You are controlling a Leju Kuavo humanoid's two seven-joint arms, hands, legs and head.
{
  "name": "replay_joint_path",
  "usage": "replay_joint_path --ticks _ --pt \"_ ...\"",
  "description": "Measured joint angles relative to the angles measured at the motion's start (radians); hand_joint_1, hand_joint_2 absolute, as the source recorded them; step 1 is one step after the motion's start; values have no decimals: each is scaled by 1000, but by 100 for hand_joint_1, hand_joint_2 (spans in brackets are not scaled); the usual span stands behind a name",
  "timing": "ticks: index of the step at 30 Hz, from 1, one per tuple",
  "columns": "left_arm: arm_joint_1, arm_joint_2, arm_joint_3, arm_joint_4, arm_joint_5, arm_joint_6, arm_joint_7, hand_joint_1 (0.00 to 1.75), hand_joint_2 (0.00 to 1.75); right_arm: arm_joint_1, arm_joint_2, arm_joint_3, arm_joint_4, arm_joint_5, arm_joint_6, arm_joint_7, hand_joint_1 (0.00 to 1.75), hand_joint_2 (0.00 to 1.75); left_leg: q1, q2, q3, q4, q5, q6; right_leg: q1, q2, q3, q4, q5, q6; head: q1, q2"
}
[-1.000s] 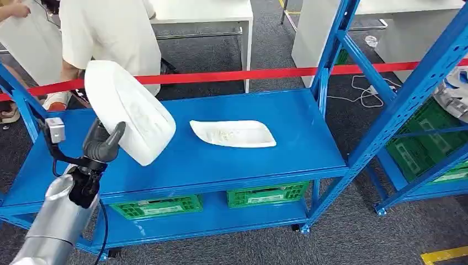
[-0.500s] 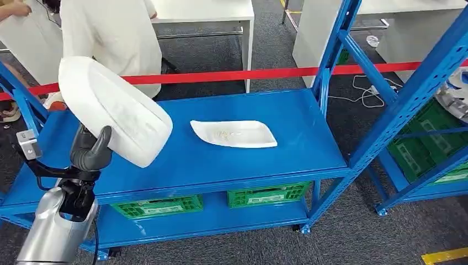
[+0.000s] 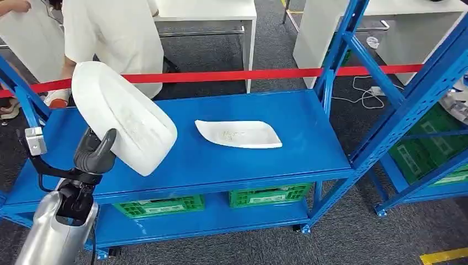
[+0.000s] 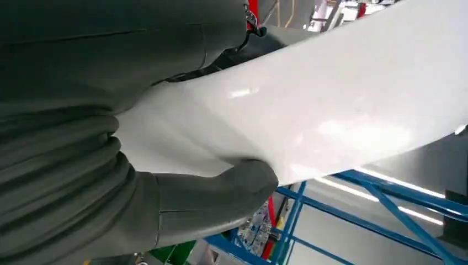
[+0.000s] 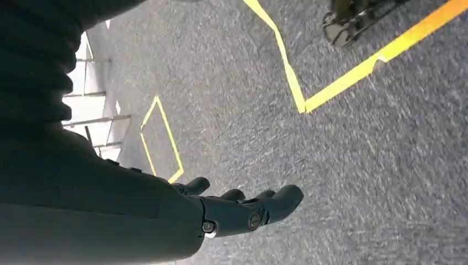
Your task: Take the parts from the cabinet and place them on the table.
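Firmly in left hand (image 3: 95, 153): white part (image 3: 122, 115).

A large white part (image 4: 309, 105) is being gripped by the left hand (image 4: 99, 165), with the thick grey thumb (image 4: 221, 193) being pressed against the part's curved edge and the ribbed grey cover being seen close behind it. The part's glossy surface is being lit in soft patches. Blue shelf beams (image 4: 375, 199) are being seen beyond the part, crossing at angles, and a bit of green crate (image 4: 174, 251) is being glimpsed beside the thumb.
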Motion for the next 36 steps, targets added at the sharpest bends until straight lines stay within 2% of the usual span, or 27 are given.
replay_joint_path --ticks 1,2,3,4,6,7,9,10,12,13,14,16,17,18,19,20,22,23,24,26,28,30,31,32,33,34,36 --pt "8 0 0 -2 -11 1 -7 175 175 0 0 -1 0 0 -2 3 0 175 -2 2 -3 2 0 1 0 0 -41 90 -39 0 0 0" --pt "20 1 0 -8 -28 3 -15 175 175 1 1 -3 0 0 -4 6 0 175 -4 3 -7 5 0 1 0 0 -75 161 -57 0 0 0" --pt "30 2 0 -13 -37 5 -19 175 175 3 1 -5 0 0 -6 7 0 175 -4 3 -11 10 -1 0 0 0 -82 173 -45 -1 0 0" --pt "36 1 0 -19 -43 8 -22 175 175 4 1 -7 0 -1 -8 7 0 175 -4 3 -16 16 -1 0 0 -1 -65 139 -12 -3 1 0" --pt "42 2 0 -27 -44 12 -26 175 175 2 1 -9 0 -3 -9 0 0 175 -2 1 -26 31 -4 -5 -1 -3 20 -30 73 -7 2 0" --pt "44 4 0 -32 -45 12 -31 175 175 1 1 -10 0 -7 -9 -6 0 175 -1 1 -31 40 -6 -10 -1 -4 59 -111 78 -11 3 0" --pt "49 11 2 -39 -45 7 -44 175 175 0 3 -16 0 -13 -12 -18 0 175 -6 -2 -38 46 -5 -27 8 -1 48 -96 87 -23 3 0" --pt "51 13 3 -43 -45 2 -50 175 175 -2 4 -19 0 -14 -14 -14 0 175 -6 -2 -42 48 -1 -35 8 -2 47 -102 79 -30 2 0" --pt "56 20 5 -46 -44 -1 -53 175 175 0 6 -22 0 -7 -12 -3 0 175 -5 -4 -46 44 9 -51 6 -3 39 -108 92 -47 1 0" --pt "64 25 7 -49 -39 -4 -57 175 175 -1 7 -22 0 -3 -8 -2 0 175 -1 -4 -57 55 -8 -55 3 -6 34 -111 100 -55 0 0" --pt "74 33 11 -53 -23 -13 -62 175 175 0 7 -22 0 1 -5 -8 0 175 -1 -1 -71 98 -57 -61 2 -5 27 -112 106 -64 -8 0" --pt "92 42 16 -57 55 -37 -58 175 175 2 7 -22 0 3 3 -19 0 175 2 -1 -118 244 -152 -70 4 -5 11 -111 119 -67 -14 0" --pt "101 45 18 -57 96 -46 -51 175 175 3 7 -22 0 4 3 -19 0 175 2 -1 -135 308 -183 -73 5 -5 2 -111 125 -65 -15 0" --pt "108 48 18 -56 129 -52 -44 175 175 3 7 -22 0 11 5 -18 0 175 3 -1 -135 333 -186 -73 5 -6 -6 -110 131 -64 -16 0" --pt "114 50 18 -56 155 -52 -33 175 175 4 7 -22 0 19 6 -14 0 175 3 0 -113 315 -169 -73 5 -7 -15 -109 137 -62 -16 0" --pt "118 51 18 -57 179 -49 -21 175 175 4 7 -21 0 27 6 -10 0 175 3 0 -69 253 -133 -71 5 -9 -23 -108 143 -60 -16 0" --pt "120 55 18 -63 194 -38 -9 175 175 3 7 -21 0 35 6 -6 0 175 4 0 51 76 -83 -66 5 -9 -35 -105 155 -52 -17 0" --pt "119 57 18 -67 196 -34 -6 175 175 2 7 -21 0 35 6 -5 0 175 1 0 85 19 -109 -61 9 -8 -40 -104 161 -44 -18 0" --pt "122 58 18 -71 200 -31 -5 175 175 2 7 -21 0 35 6 -4 0 175 -5 -3 78 32 -90 -51 9 -8 -38 -108 168 -37 -15 0" --pt "125 60 18 -74 222 -13 3 175 175 3 5 -21 0 35 2 -7 0 175 -10 -2 62 30 -89 -38 6 -8 -38 -112 182 -25 -16 0" --pt "131 59 18 -73 254 13 12 175 175 6 3 -21 0 36 0 -7 0 175 0 5 53 20 -68 -15 5 -6 -46 -106 179 -12 -16 0" --pt "133 54 18 -71 263 48 20 175 175 6 2 -21 0 34 0 -8 0 175 -1 7 31 20 -48 1 8 -6 -82 -17 69 -12 -8 0" --pt "136 49 18 -65 268 60 22 175 175 6 2 -21 0 30 2 -20 0 175 -3 6 17 21 -37 2 9 -6 -104 60 14 -11 -5 0" --pt "138 46 18 -55 273 67 22 175 175 6 2 -21 0 25 4 -34 0 175 -6 6 2 23 -27 4 10 -6 -122 135 -22 -10 -5 0" --pt "142 44 18 -44 277 69 22 175 175 5 2 -21 0 22 6 -44 0 175 -8 7 -14 27 -17 4 11 -6 -126 181 -27 -11 -4 0" --pt "145 43 18 -37 281 69 22 175 175 5 2 -21 0 21 6 -49 0 175 -10 7 -29 32 -10 4 12 -6 -111 183 -8 -14 -4 0" --pt "146 42 18 -27 282 69 21 175 175 6 2 -21 0 20 6 -53 0 175 -13 7 -58 44 3 2 17 -6 -23 77 60 -25 -3 0"
